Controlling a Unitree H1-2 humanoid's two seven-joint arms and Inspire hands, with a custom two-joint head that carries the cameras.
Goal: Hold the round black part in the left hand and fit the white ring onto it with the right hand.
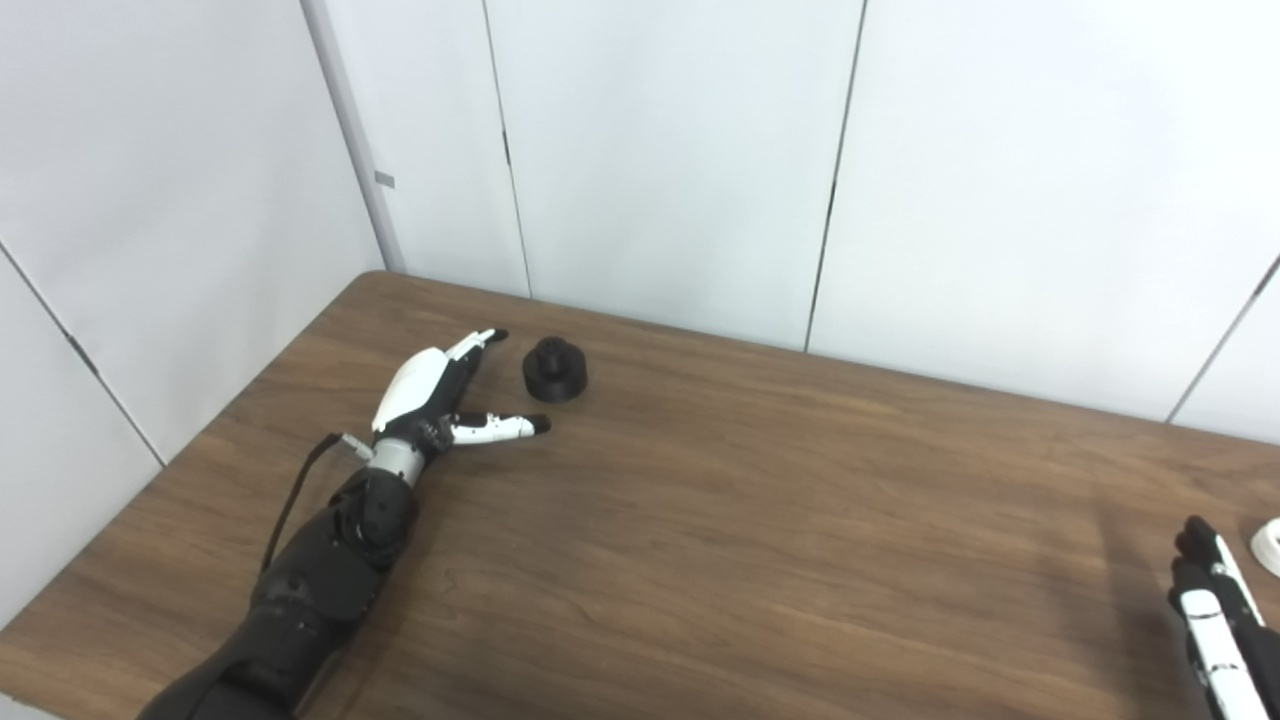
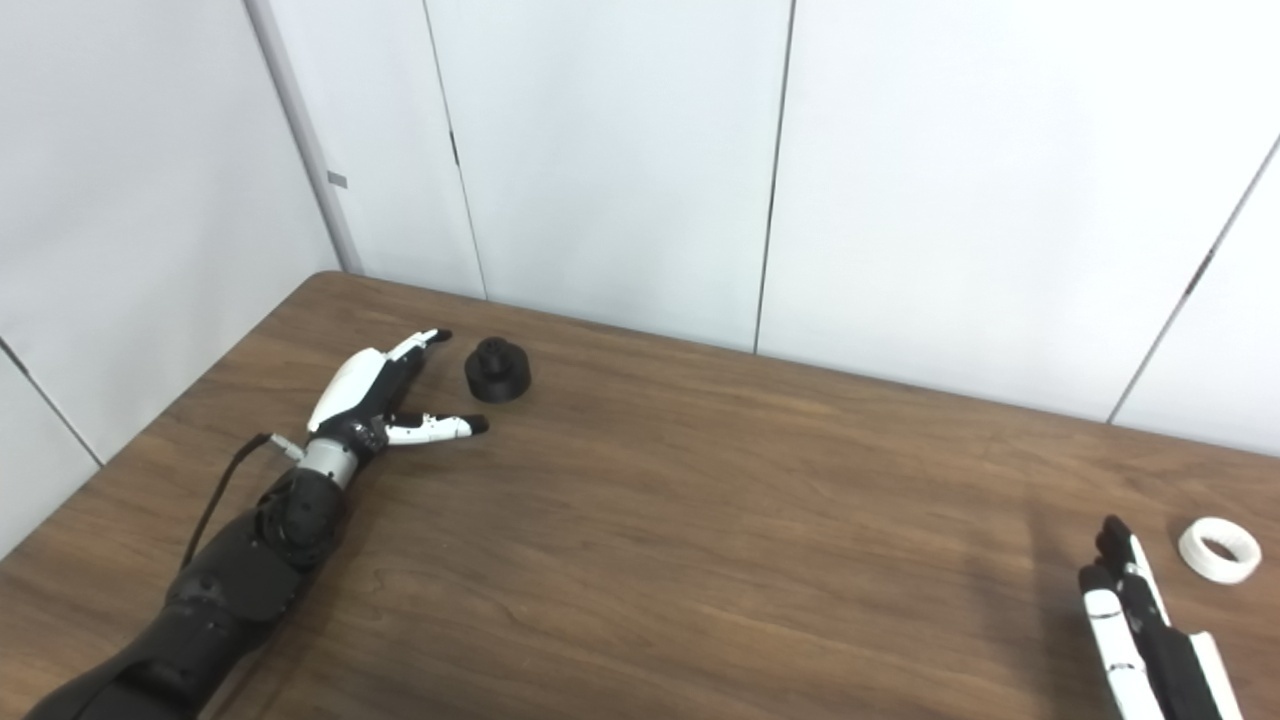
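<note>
While both hands sit low over the brown table [image 2: 700,500], you can read the scene as follows.

Left hand [image 1: 440,390]: spread and holding nothing, thumb angled out toward the right, fingers stretched toward the far wall (palm low over the wood; contact with it is not clear).
Round black part [image 1: 555,370]: standing on the table near its far left corner, just beside the left hand's fingertips, apart from them.
Right hand [image 2: 1140,620]: at the lower right edge, only partly in frame; you see its fingers extended and holding nothing.
White ring [image 2: 1219,549]: lying flat on the table, just beyond and to the right of the right hand, untouched.
Separation: ring and black part are well apart, at opposite ends of the table.
</note>
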